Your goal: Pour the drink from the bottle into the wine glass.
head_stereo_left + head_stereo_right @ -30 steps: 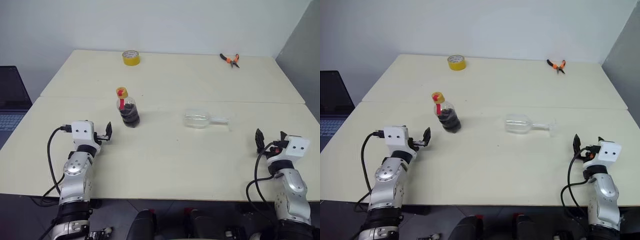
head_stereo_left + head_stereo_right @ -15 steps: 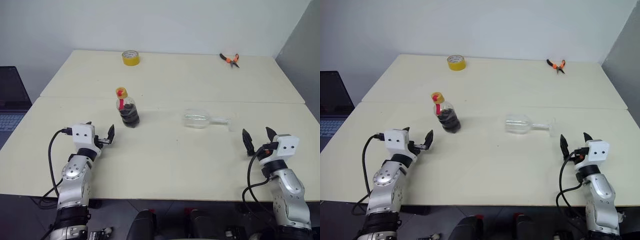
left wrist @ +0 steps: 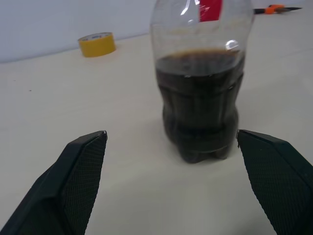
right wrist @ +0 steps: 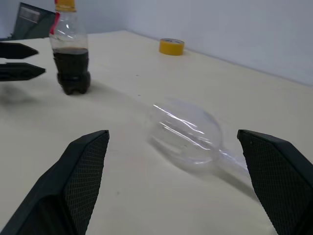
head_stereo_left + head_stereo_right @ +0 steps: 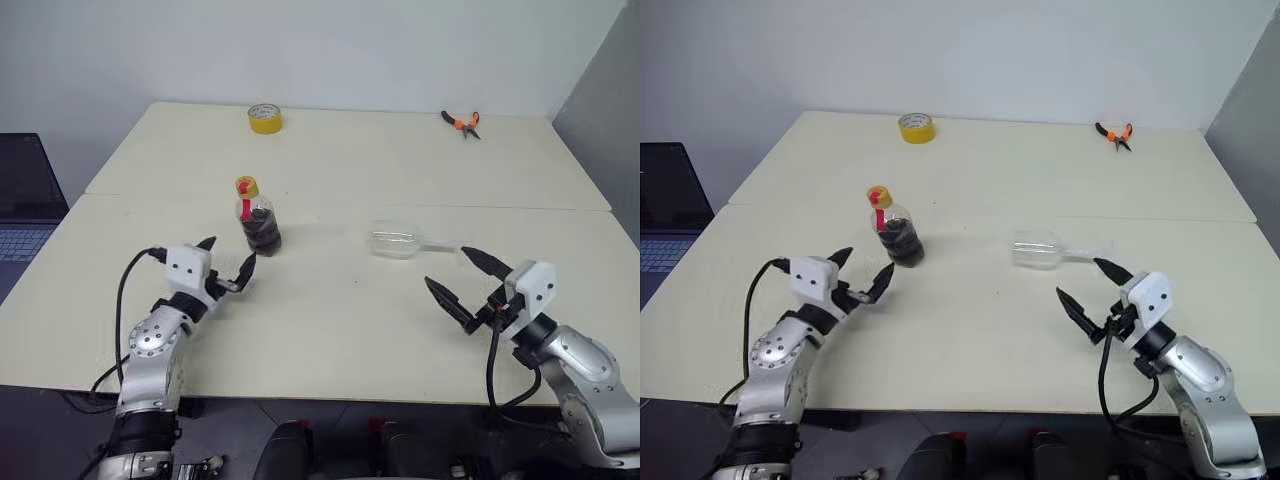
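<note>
The glass (image 5: pixel 400 241) lies on its side, stem pointing right, just beyond the right gripper (image 5: pixel 463 280), whose fingers, like the left gripper's (image 5: pixel 226 263) facing the upright bottle (image 5: pixel 259 217), stand wide apart.

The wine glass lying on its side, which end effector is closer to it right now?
Right. The right end effector is open just in front of the wine glass, beside its foot. The left end effector is open across the table by the bottle.

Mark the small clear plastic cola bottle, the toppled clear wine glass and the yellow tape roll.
small clear plastic cola bottle (image 5: pixel 260 227): left eye view, ribbed body.
toppled clear wine glass (image 5: pixel 394 240): left eye view, bowl.
yellow tape roll (image 5: pixel 263 118): left eye view, outer side.
</note>
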